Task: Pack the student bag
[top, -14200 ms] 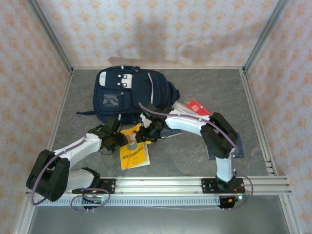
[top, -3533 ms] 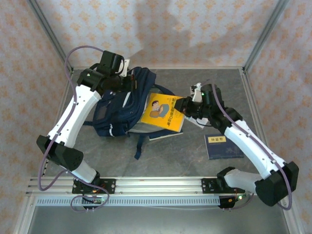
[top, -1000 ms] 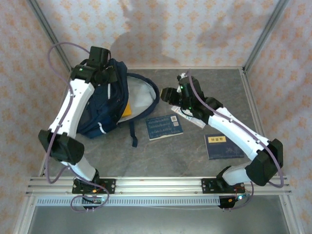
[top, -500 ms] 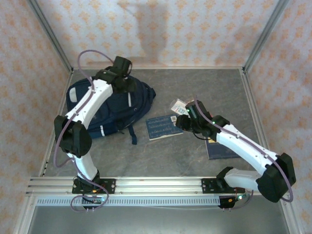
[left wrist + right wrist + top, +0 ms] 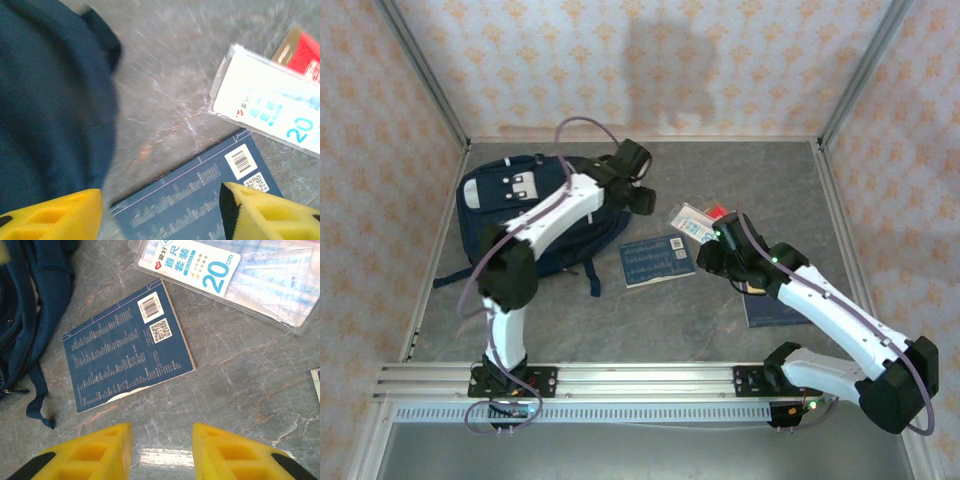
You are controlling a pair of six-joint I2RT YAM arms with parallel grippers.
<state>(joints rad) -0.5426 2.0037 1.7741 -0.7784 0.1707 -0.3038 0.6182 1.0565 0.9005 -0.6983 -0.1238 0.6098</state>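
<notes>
Grey tabletop [image 5: 650,320]: nearest, the right end effector [image 5: 161,432] hovers empty, fingers narrowly parted, over a blue book [image 5: 657,260]. Beyond, the left end effector [image 5: 160,192] gapes wide, empty, beside the navy bag [image 5: 485,215], which lies flat at far left, long axis diagonal, buckled top toward the far-left corner.

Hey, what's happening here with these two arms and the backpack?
Two robot arms are packing a navy student bag, which lies at the back left of the table. The left gripper hangs open beside the bag's right edge, holding nothing. The right gripper, also open and empty, hovers over the table by a blue book lying flat. A ruler set packet and another navy book also lie on the table, outside the bag.
</notes>
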